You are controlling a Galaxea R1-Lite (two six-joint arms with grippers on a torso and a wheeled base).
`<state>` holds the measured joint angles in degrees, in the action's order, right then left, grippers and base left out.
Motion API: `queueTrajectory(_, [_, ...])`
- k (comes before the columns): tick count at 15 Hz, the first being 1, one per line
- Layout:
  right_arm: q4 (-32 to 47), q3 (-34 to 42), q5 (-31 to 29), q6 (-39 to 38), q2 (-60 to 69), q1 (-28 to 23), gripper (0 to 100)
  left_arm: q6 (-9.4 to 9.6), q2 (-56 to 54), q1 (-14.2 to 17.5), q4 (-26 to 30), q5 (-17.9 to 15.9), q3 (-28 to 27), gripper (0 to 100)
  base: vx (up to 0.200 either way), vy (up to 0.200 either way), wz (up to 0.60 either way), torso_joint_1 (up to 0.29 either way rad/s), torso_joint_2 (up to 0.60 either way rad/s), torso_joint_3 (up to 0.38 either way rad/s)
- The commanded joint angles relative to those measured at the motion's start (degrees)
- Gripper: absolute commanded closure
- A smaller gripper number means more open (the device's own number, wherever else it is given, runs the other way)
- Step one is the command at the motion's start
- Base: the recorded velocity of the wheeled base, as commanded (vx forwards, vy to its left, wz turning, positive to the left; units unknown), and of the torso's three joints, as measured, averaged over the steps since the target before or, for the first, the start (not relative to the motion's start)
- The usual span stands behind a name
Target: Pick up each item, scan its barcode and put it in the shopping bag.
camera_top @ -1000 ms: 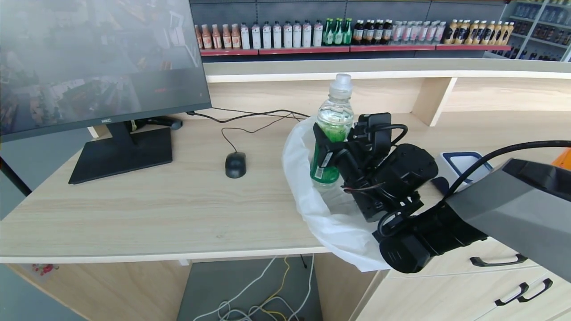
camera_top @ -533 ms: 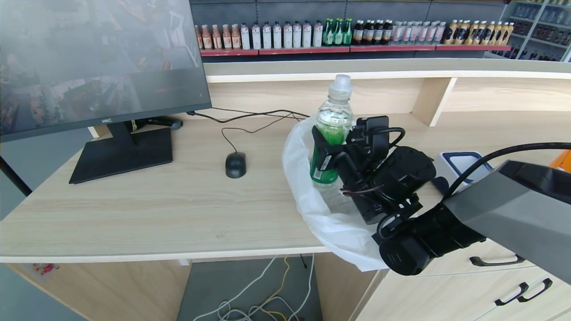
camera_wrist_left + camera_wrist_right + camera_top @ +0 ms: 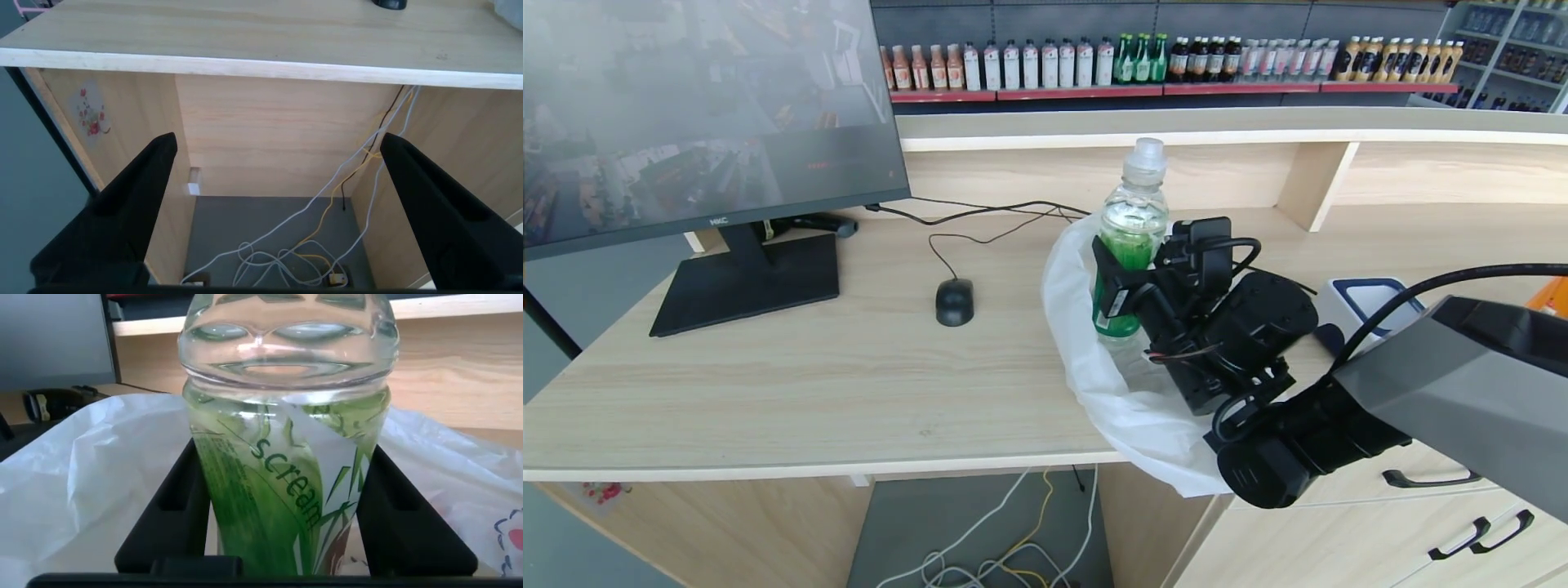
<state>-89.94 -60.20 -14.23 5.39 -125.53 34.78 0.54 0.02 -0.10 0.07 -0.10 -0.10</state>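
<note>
Head view: one bottle in grip of right gripper at one shopping bag; left gripper wide.

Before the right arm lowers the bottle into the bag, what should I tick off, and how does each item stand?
1. Grip: right gripper shut on the bottle, one finger on each side of its label: ok.
2. Bottle upright, cap on: ok.
3. Shopping bag lying open-mouthed on the counter: ok.
4. Bottle over the bag's mouth: ok, judged from the head view.
5. Scan already done: cannot tell.
6. Left gripper open, down below the counter's edge, apart from the bag: ok.
</note>
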Motion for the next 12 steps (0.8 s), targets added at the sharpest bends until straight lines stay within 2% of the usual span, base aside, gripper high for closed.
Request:
queueTrajectory(1, [-0.06, 0.34, -0.01, -0.11, -0.24, 0.02, 100, -0.01, -0.02, 0.01, -0.07, 0.01, 0.01, 0, 0.0, 0.0, 0.0, 0.0, 0.0, 0.0])
queueTrajectory(7, [-0.06, 0.61, -0.01, -0.38, -0.16, 0.02, 100, -0.01, -0.02, 0.01, 0.01, 0.01, 0.01, 0, 0.0, 0.0, 0.0, 0.0, 0.0, 0.0])
queueTrajectory(8, [-0.06, 0.87, -0.01, -0.99, 0.02, 0.11, 0, -0.01, -0.02, 0.01, 0.01, 0.01, 0.01, 0, 0.0, 0.0, 0.0, 0.0, 0.0, 0.0])
queueTrajectory(12, [-0.06, 4.74, 0.16, -2.49, 3.53, 1.08, 0, -0.01, -0.02, 0.01, -0.07, 0.01, 0.01, 0, 0.0, 0.0, 0.0, 0.0, 0.0, 0.0])
